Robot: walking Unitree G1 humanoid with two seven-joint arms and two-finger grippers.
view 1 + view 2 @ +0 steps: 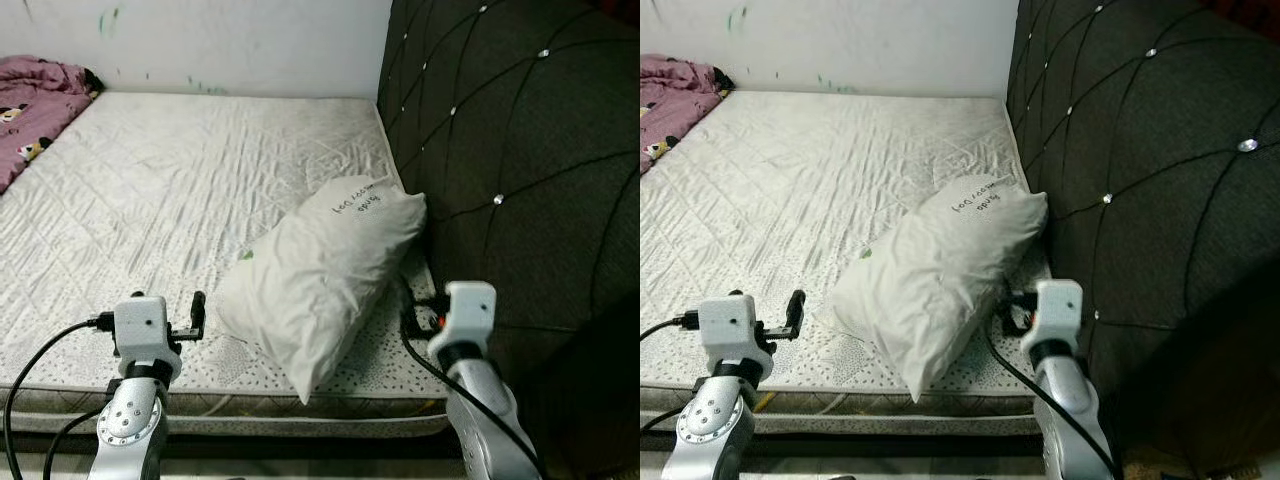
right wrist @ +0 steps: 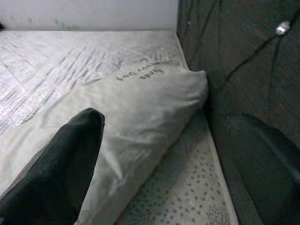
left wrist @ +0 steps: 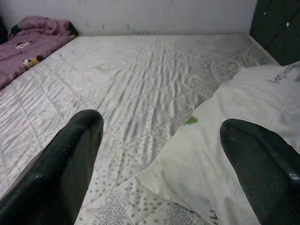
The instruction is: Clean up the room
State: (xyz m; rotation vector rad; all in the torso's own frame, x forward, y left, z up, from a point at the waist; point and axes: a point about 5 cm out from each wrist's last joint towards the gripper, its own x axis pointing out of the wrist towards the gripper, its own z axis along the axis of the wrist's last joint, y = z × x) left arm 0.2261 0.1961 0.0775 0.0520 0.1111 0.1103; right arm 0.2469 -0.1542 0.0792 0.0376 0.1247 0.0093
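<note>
Low in frame, both the left gripper [image 3: 159, 154] and right gripper [image 2: 173, 159] gape empty beside a central white pillow [image 1: 320, 265] with readable handwriting.

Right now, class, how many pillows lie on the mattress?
1. The white pillow lies on the mattress near its front edge, beside the dark headboard. The pink blanket could hide others.

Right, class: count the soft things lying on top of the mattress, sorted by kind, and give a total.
White pillow, next to the dark tufted headboard: 1
Pink blanket, bunched at the far corner of the mattress: 1
Total: 2
</note>
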